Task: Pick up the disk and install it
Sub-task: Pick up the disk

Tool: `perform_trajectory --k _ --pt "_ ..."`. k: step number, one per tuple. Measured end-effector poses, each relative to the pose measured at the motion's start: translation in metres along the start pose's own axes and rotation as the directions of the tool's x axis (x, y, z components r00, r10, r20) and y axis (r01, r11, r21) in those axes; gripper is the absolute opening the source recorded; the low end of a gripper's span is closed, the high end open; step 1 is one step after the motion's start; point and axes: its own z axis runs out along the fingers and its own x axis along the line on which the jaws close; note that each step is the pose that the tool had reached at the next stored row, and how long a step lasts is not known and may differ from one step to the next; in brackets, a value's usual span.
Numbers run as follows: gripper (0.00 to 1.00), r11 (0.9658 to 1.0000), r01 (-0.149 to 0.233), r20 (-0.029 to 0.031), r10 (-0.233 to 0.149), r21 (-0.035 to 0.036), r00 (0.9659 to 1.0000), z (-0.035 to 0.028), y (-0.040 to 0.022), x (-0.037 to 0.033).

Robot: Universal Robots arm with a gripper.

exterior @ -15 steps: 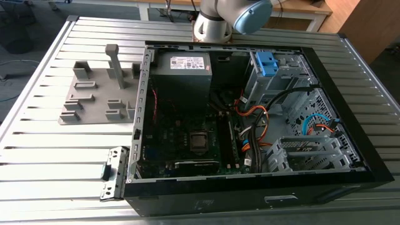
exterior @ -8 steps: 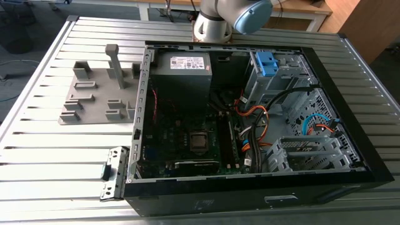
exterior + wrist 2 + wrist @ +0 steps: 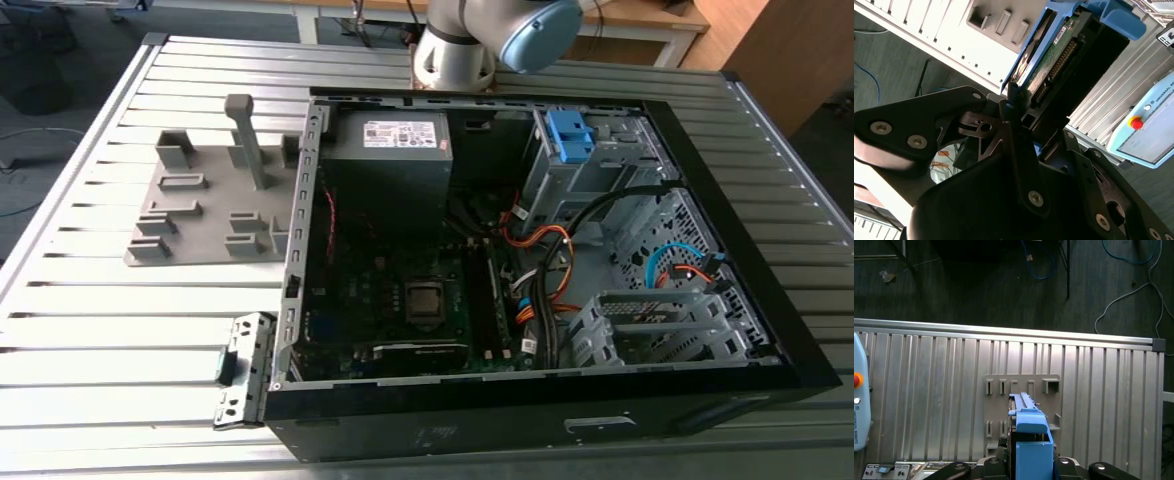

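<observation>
The disk is held up off the table, a drive with a green circuit board showing and a blue plastic carrier frame along its edge. My gripper is shut on its lower end, with the black fingers pressed against both faces. In the first wrist view the disk's blue carrier stands edge-on above my gripper, over the grey fixture. My arm sits at the far edge of the table in the exterior view.
An open computer case lies on the slatted metal table, with a grey power supply and a small blue bracket in its drive bay. The grey fixture lies beside the case. A teach pendant rests on the table.
</observation>
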Motion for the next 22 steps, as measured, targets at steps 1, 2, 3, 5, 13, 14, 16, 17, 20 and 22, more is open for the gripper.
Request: perform_trajectory --k 1,2,3,5,13,14,16,17,20,22 --pt "0.36 1.0 0.0 -0.0001 0.0 -0.0001 1.0 -0.0001 0.0 0.0004" --pt "0.36 1.0 0.0 -0.0001 0.0 -0.0001 1.0 -0.0001 0.0 0.0008" --pt "0.36 1.0 0.0 -0.0001 0.0 -0.0001 1.0 -0.0001 0.0 0.0012" --pt "0.36 1.0 0.0 -0.0002 0.0 -0.0001 1.0 -0.0001 0.0001 0.002" --pt "0.36 1.0 0.0 -0.0004 0.0 0.0 1.0 -0.0003 0.0002 0.0054" --pt "0.36 1.0 0.0 -0.0004 0.0 0.0 1.0 -0.0003 0.0003 0.0058" --pt "0.36 1.0 0.0 -0.0005 0.0 0.0 1.0 -0.0004 0.0003 0.0067" --pt "0.36 1.0 0.0 -0.0005 0.0 0.0 1.0 -0.0004 0.0003 0.0071" --pt "0.36 1.0 0.0 -0.0006 0.0 0.0 1.0 -0.0005 0.0003 0.0084" --pt "0.36 1.0 0.0 -0.0006 0.0 -0.0001 1.0 -0.0005 0.0004 0.0092"
